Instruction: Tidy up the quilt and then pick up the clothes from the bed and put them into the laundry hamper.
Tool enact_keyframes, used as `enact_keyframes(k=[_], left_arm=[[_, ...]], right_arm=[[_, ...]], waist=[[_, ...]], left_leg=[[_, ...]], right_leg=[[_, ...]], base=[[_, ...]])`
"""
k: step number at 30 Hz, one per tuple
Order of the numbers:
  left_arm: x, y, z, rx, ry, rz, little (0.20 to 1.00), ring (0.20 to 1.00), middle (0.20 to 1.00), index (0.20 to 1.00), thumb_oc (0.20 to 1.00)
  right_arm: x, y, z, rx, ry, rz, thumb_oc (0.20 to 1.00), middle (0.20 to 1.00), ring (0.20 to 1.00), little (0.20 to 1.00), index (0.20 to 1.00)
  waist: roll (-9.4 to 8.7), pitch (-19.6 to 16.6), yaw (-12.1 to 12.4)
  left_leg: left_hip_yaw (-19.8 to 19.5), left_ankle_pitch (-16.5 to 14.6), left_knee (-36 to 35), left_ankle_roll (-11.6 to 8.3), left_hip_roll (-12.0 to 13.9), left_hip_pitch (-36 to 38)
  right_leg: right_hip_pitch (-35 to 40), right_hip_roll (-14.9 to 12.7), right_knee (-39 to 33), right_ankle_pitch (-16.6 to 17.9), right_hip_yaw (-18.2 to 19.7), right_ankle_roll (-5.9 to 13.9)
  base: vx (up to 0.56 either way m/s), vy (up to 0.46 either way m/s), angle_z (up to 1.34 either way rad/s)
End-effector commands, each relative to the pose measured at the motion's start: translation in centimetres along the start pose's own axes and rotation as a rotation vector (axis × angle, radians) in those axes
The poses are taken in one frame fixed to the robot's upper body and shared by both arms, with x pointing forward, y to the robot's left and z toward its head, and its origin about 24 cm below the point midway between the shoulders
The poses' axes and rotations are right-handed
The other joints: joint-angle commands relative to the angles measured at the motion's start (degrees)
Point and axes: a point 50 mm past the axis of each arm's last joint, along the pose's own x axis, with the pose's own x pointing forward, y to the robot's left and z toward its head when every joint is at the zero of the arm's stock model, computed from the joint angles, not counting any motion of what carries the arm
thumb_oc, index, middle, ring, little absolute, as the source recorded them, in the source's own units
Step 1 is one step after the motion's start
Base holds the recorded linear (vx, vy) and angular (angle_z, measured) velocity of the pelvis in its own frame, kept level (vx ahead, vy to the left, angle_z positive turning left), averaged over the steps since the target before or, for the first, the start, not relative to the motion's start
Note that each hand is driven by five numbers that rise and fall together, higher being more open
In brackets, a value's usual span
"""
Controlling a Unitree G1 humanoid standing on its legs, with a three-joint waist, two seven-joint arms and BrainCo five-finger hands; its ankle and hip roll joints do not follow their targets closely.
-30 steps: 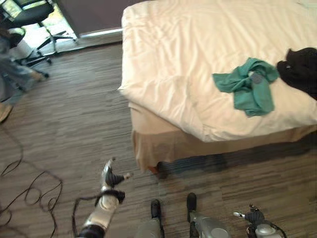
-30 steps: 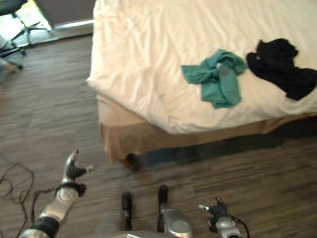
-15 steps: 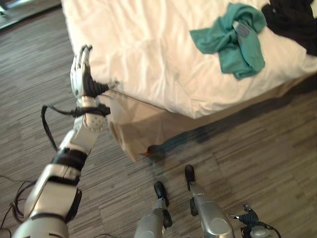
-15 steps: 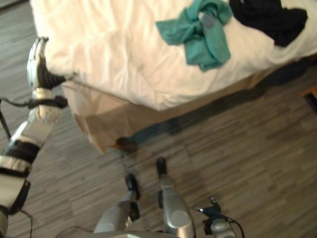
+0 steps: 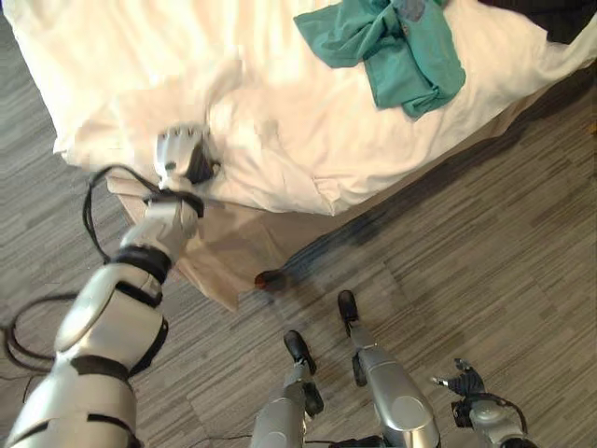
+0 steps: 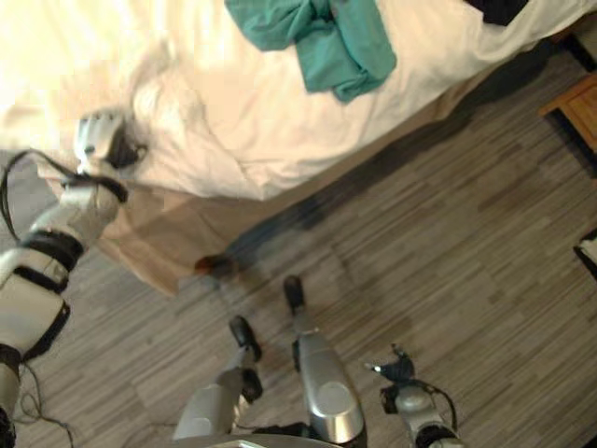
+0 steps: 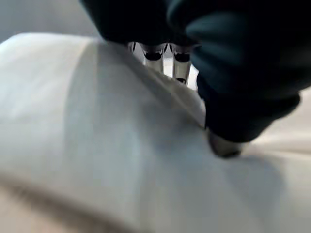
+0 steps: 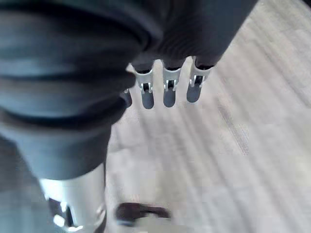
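My left hand (image 5: 183, 156) curls its fingers into a bunched fold of the cream quilt (image 5: 280, 121) at the bed's near corner, so I should pull outward evenly, leaving the teal clothes (image 5: 396, 49) lying further up undisturbed.

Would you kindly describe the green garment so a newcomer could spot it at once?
Start at the bed under its cream quilt. The teal-green garment lies crumpled on the quilt near the edge, well away from the left hand. Its colour separates it from the black clothes beside it.
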Motion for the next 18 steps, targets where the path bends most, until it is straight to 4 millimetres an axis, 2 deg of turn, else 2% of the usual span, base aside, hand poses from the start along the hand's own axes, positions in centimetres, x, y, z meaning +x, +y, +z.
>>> enact_keyframes(k=[1,2,3,4,5,6,7,8,10,11,12,13,14,15,16,18], left_arm=[[-6.5,-7.3,-4.1,-0.015,0.177,-0.264,0.881,0.881,0.881,0.881,0.881],[-8.8,-9.1,-5.0,-0.042,0.233,-0.321,1.000,1.000,1.000,1.000,1.000],[-11.9,-11.3,-6.1,-0.080,0.325,-0.393,1.000,1.000,1.000,1.000,1.000],[-11.9,-11.3,-6.1,-0.080,0.325,-0.393,1.000,1.000,1.000,1.000,1.000],[-18.3,-14.0,-8.8,-0.097,0.505,-0.528,1.000,1.000,1.000,1.000,1.000],[-21.4,-14.7,-10.0,-0.095,0.590,-0.589,1.000,1.000,1.000,1.000,1.000],[-24.6,-15.0,-11.4,-0.120,0.714,-0.628,1.000,1.000,1.000,1.000,1.000],[-26.6,-15.1,-12.1,-0.122,0.778,-0.650,1.000,1.000,1.000,1.000,1.000],[-31.2,-14.7,-14.0,-0.122,0.942,-0.695,1.000,1.000,1.000,1.000,1.000],[-31.2,-14.7,-14.0,-0.122,0.942,-0.695,1.000,1.000,1.000,1.000,1.000],[-33.6,-14.3,-14.8,-0.140,1.042,-0.701,1.000,1.000,1.000,1.000,1.000],[-34.6,-14.1,-15.1,-0.142,1.086,-0.705,1.000,1.000,1.000,1.000,1.000],[-35.2,-14.0,-15.3,-0.142,1.109,-0.715,1.000,1.000,1.000,1.000,1.000],[-35.3,-14.3,-14.9,-0.140,1.087,-0.738,1.000,1.000,1.000,1.000,1.000],[-35.2,-14.3,-14.9,-0.142,1.087,-0.737,1.000,1.000,1.000,1.000,1.000],[-34.3,-15.0,-14.0,-0.153,1.017,-0.761,1.000,1.000,1.000,1.000,1.000]], right_arm=[[-0.1,-1.4,2.8,-0.052,-0.176,-0.037,1.000,1.000,1.000,1.000,1.000],[-0.2,-1.7,4.5,-0.060,-0.252,-0.034,1.000,1.000,1.000,1.000,1.000],[-0.3,-2.0,6.5,-0.081,-0.339,-0.035,1.000,1.000,1.000,1.000,1.000],[-0.3,-2.0,6.5,-0.081,-0.339,-0.035,1.000,1.000,1.000,1.000,1.000],[-0.7,-2.7,10.2,-0.097,-0.490,-0.046,1.000,1.000,1.000,1.000,1.000],[-1.0,-3.2,12.0,-0.101,-0.562,-0.056,1.000,1.000,1.000,1.000,1.000],[-1.5,-3.4,14.6,-0.102,-0.661,-0.062,1.000,1.000,1.000,1.000,1.000],[-1.8,-3.7,15.8,-0.101,-0.707,-0.071,1.000,1.000,1.000,1.000,1.000],[-2.8,-4.3,20.1,-0.108,-0.862,-0.086,1.000,1.000,1.000,1.000,1.000],[-2.8,-4.3,20.1,-0.108,-0.862,-0.086,1.000,1.000,1.000,1.000,1.000],[-3.7,-4.7,23.1,-0.114,-0.965,-0.093,1.000,1.000,1.000,1.000,1.000],[-4.3,-4.7,24.9,-0.113,-1.022,-0.085,1.000,1.000,1.000,1.000,1.000],[-4.9,-4.3,27.0,-0.113,-1.082,-0.062,0.282,0.282,0.282,0.282,0.282],[-5.6,-4.2,30.4,-0.127,-1.155,-0.056,0.200,0.200,0.200,0.200,0.200],[-5.6,-4.2,30.5,-0.127,-1.157,-0.056,0.200,0.200,0.200,0.200,0.200],[-6.5,-4.2,34.5,-0.162,-1.219,-0.060,0.200,0.200,0.200,0.200,0.200]], waist=[[-1.08,-6.1,2.1],[-1.15,-6.9,2.6],[-1.22,-7.5,3.5],[-1.22,-7.5,3.5],[-1.56,-8.6,5.2],[-1.66,-9.0,6.3],[-1.85,-9.5,7.7],[-1.93,-9.8,8.5],[-2.34,-10.3,10.8],[-2.34,-10.3,10.8],[-2.58,-10.1,12.7],[-2.65,-9.7,13.9],[-2.70,-9.2,15.0],[-2.63,-8.1,16.9],[-2.62,-8.1,16.8],[-2.44,-6.3,18.8]], left_leg=[[-1.8,-2.2,0.1,-2.22,1.8,3.3],[-2.1,-2.3,0.1,-2.17,1.8,4.1],[-2.6,-2.6,0.1,-2.09,1.7,5.2],[-2.6,-2.6,0.1,-2.09,1.7,5.1],[-3.3,-3.1,0.1,-1.88,1.6,6.8],[-3.7,-3.3,0.1,-1.83,1.6,7.4],[-4.2,-3.3,0.1,-1.73,1.6,7.7],[-4.6,-3.4,0.1,-1.66,1.5,8.0],[-5.7,-3.1,0.1,-1.56,1.5,7.7],[-5.7,-3.1,0.1,-1.56,1.5,7.6],[-6.7,-2.8,0.1,-1.40,1.3,7.2],[-7.5,-2.8,0.1,-1.32,1.3,6.9],[-8.4,-2.2,0.1,-1.17,1.2,6.0],[-9.6,-1.5,0.1,-1.03,0.9,4.4],[-9.6,-1.4,0.1,-1.02,0.9,4.3],[-10.9,-0.4,0.1,-1.02,0.6,2.1]], right_leg=[[1.3,-6.3,4.0,-5.5,-0.7,10.85],[2.2,-6.4,4.0,-5.7,-0.9,10.72],[3.5,-6.5,4.0,-5.9,-1.1,10.63],[3.5,-6.5,4.0,-5.9,-1.1,10.63],[5.6,-6.7,4.0,-6.4,-1.5,10.47],[6.5,-6.8,4.1,-6.7,-1.9,10.45],[7.3,-7.0,3.9,-6.7,-2.3,10.34],[7.7,-7.0,3.9,-6.9,-2.6,10.31],[8.2,-7.5,3.9,-6.9,-3.7,10.24],[8.2,-7.5,3.9,-6.9,-3.7,10.24],[8.4,-7.7,4.0,-7.0,-4.7,10.21],[8.4,-7.9,4.1,-7.2,-5.3,10.22],[7.8,-8.1,4.3,-7.1,-6.0,10.20],[7.0,-8.4,4.6,-6.9,-6.7,10.14],[6.9,-8.4,4.6,-6.9,-6.7,10.14],[5.3,-8.7,5.1,-6.5,-7.7,10.11]], base=[[0.16,0.098,-0.01],[0.10,0.071,0.06],[0.07,0.034,0.07],[0.08,0.052,0.16],[0.07,0.045,0.27],[0.09,0.052,0.27],[0.05,0.023,0.19],[0.03,0.020,0.17],[0.00,0.010,0.44],[-0.03,0.000,0.53],[-0.04,-0.008,0.58],[-0.09,-0.016,0.60],[-0.15,-0.022,0.46],[-0.13,-0.013,0.31],[-0.13,-0.009,0.58],[-0.12,-0.004,0.77]])
